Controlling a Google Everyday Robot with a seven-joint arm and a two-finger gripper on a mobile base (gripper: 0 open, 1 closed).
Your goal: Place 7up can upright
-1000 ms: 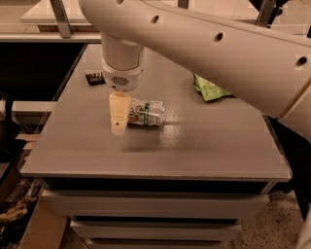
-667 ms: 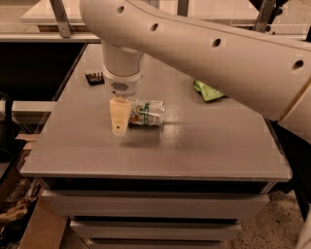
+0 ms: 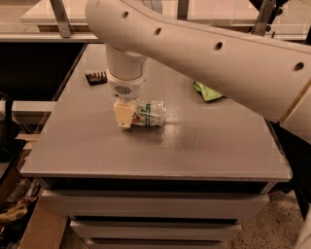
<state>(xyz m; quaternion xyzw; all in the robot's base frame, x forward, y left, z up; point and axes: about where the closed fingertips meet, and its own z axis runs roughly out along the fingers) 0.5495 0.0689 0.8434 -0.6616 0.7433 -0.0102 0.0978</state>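
The gripper (image 3: 126,117) meets the 9 o'clock end of the 7up can (image 3: 149,113), which lies sideways on the desk (image 3: 204,151); whether it grips cannot be told.

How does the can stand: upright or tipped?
Tipped: the can lies on its side on the table, with the claw at one end.

A flat grey desk (image 3: 209,146) fills the middle of the room under dim, warm light, with the end effector (image 3: 126,116) hanging low over its left-centre and pale stacked drawer fronts (image 3: 146,206) below its front edge. Behind it, slanted metal posts (image 3: 59,17) rise from a light counter (image 3: 34,14). Speckled floor (image 3: 286,228) shows at lower right.
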